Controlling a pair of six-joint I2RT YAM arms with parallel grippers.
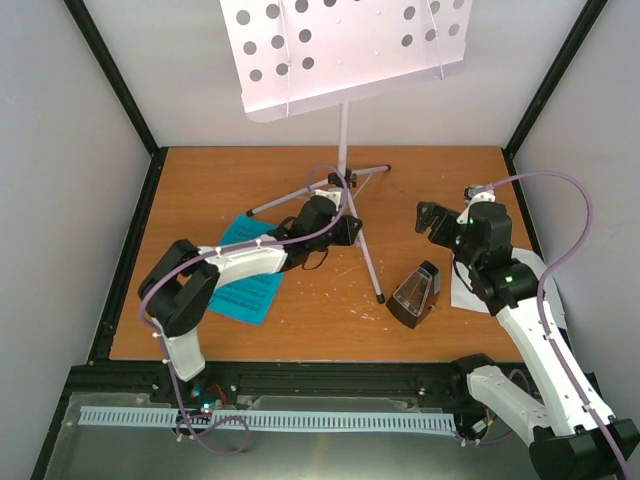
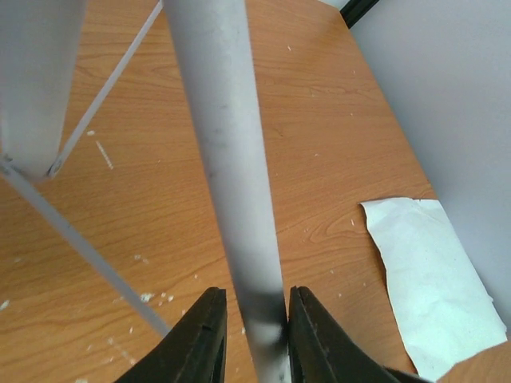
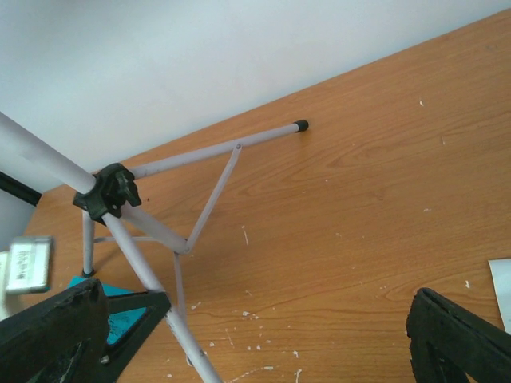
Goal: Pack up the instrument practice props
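Observation:
The silver music stand (image 1: 343, 140) stands at the table's back, with its perforated grey tray (image 1: 340, 50) up high. My left gripper (image 1: 345, 228) is closing on one tripod leg (image 2: 239, 199), which runs between its fingers (image 2: 200, 343). My right gripper (image 1: 432, 218) is wide open and empty, hovering to the right of the stand; its wrist view shows the tripod hub (image 3: 108, 191) ahead. The black pyramid metronome (image 1: 415, 295) stands in front of the right gripper. A blue sheet (image 1: 245, 275) lies under my left arm. A white sheet (image 1: 462, 290) lies partly under my right arm.
The stand's other legs (image 1: 300, 195) spread over the table's middle and back. Grey walls and black frame posts (image 1: 130, 110) close in the table on three sides. A slotted white rail (image 1: 270, 418) runs along the near edge.

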